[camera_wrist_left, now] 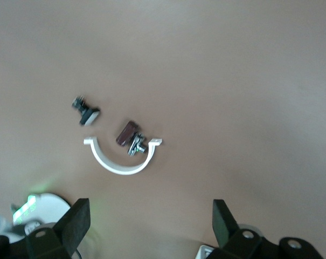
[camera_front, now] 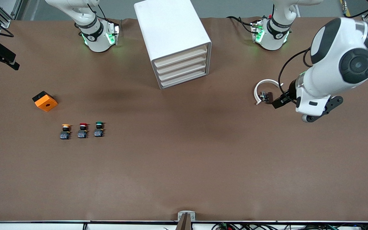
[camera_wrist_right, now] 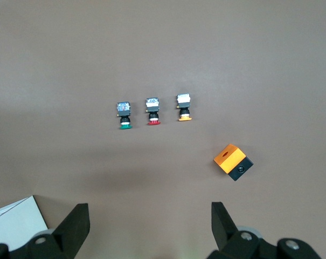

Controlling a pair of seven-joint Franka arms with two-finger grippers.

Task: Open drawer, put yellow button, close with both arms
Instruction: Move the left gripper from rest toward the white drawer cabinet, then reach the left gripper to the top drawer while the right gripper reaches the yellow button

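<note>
left jaws [camera_wrist_left: 147, 221] released, over white half-ring [camera_wrist_left: 121, 159] | right jaws [camera_wrist_right: 147, 222] released, yellow button [camera_wrist_right: 184, 107] ahead on table [camera_front: 184, 159] | drawer [camera_front: 181, 57] closed | no readable writing

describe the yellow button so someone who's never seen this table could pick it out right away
Start at the white cabinet in the middle of the table, then go toward the right arm's end to the orange block. Nearer the front camera than that block stands a row of three small push-buttons. The yellow button is the end one closest to the block, with a yellow-orange cap where its neighbours, the red button and green button, differ.
</note>
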